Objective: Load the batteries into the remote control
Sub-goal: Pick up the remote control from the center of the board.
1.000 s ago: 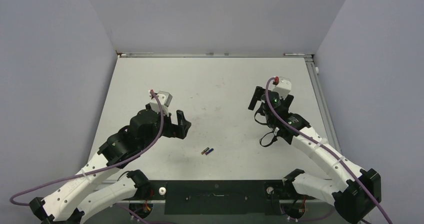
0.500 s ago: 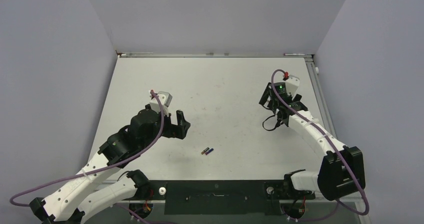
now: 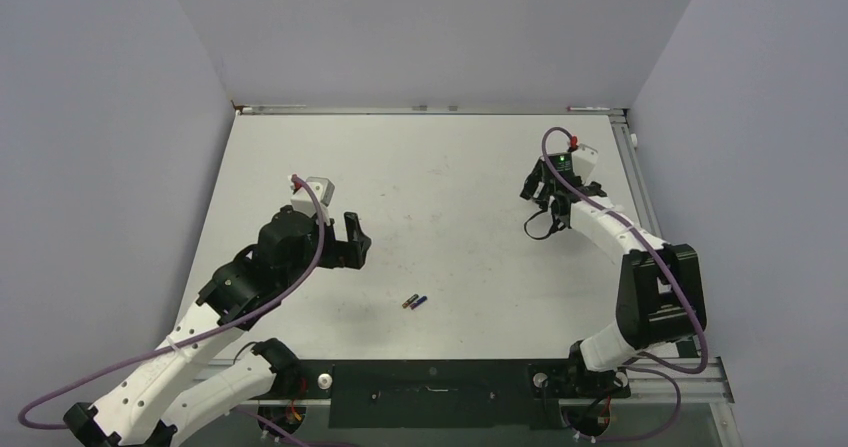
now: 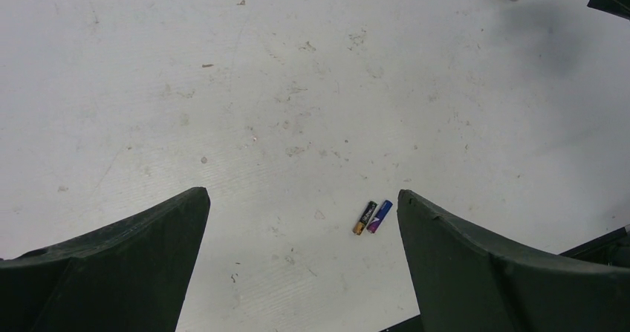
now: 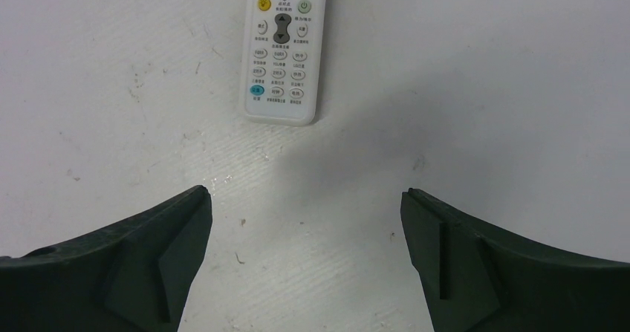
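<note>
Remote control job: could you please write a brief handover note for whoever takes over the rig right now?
The left claw is open and empty, above the table. The right claw is open and empty too.
The batteries lie side by side near the table's front middle.
The remote control lies buttons-up just ahead of the right claw.
Done: nothing loaded. Left: turn the remote over, fit both batteries.

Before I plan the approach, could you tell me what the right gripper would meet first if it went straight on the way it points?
Probably the remote control, lying buttons-up ahead of the open right gripper, slightly left of centre; it might touch bare table first, since depth is unclear.
</note>
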You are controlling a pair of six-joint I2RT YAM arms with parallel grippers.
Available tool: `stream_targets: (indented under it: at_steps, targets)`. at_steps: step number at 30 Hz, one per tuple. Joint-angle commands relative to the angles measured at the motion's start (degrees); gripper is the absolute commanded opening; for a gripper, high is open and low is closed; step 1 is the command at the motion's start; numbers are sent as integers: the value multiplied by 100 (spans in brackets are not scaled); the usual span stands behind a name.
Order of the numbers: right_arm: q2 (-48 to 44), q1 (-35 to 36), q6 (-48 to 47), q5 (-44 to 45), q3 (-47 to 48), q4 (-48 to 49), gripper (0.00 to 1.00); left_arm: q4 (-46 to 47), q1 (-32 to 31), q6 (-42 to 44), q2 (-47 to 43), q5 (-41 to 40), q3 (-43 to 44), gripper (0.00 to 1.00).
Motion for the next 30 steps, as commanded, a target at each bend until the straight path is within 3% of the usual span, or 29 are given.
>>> stream_targets:
  at_steps: [1,30]
  targets:
    - [291,-89,-20,10,437,262,100,19,142,54,21,105,52,96]
    - [2002,-408,154,-74,1619,55,100,6,270,120,22,156,34,96]
